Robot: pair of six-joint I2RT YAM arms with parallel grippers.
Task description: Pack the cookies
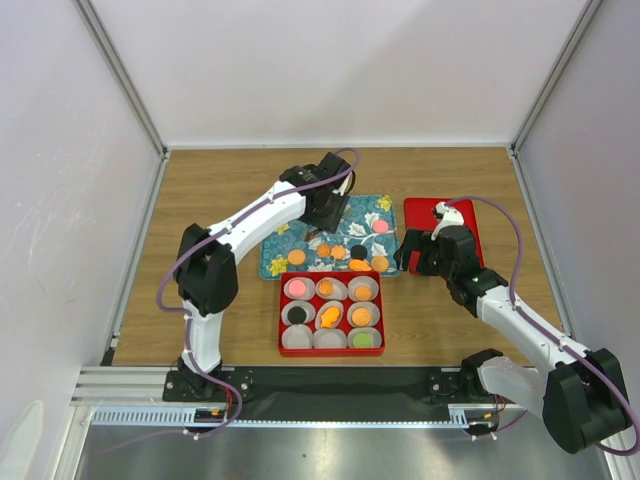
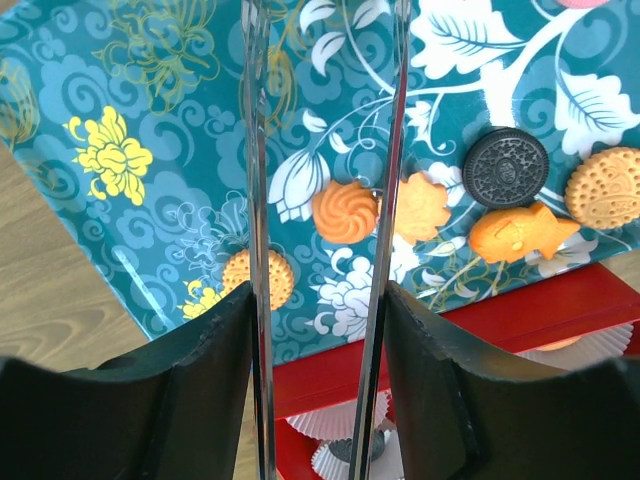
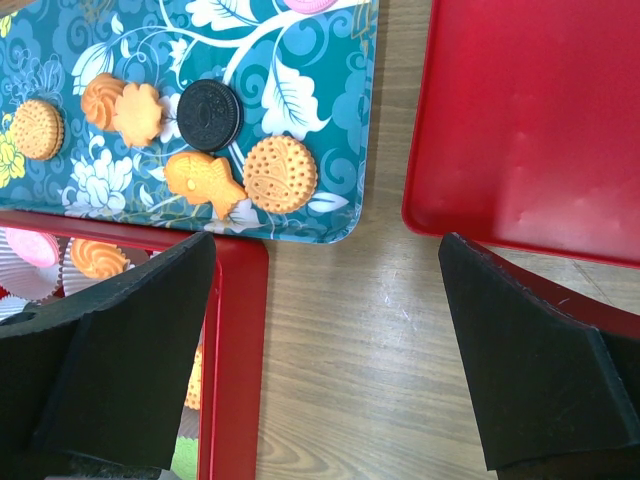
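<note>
Left gripper (image 2: 322,300) open, empty, tongs straddling swirl cookie (image 2: 345,211) at centre frame. Descent to be kept vertical; neighbouring cookie (image 2: 420,208) at right avoided.

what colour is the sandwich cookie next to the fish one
Black sandwich cookie, clearest in the right wrist view.

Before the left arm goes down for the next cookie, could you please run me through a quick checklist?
1. Left tool open: ok, tongs apart.
2. Target lined up: ok, the swirl cookie sits between the tong tips.
3. Neighbours clear: not ok, the flower cookie lies right beside one tip.
4. Free cup in the red box: ok, two paper cups are empty.
5. Right tool out of the way: ok, open over bare wood beside the red lid.
6. Tray flat: ok.
</note>
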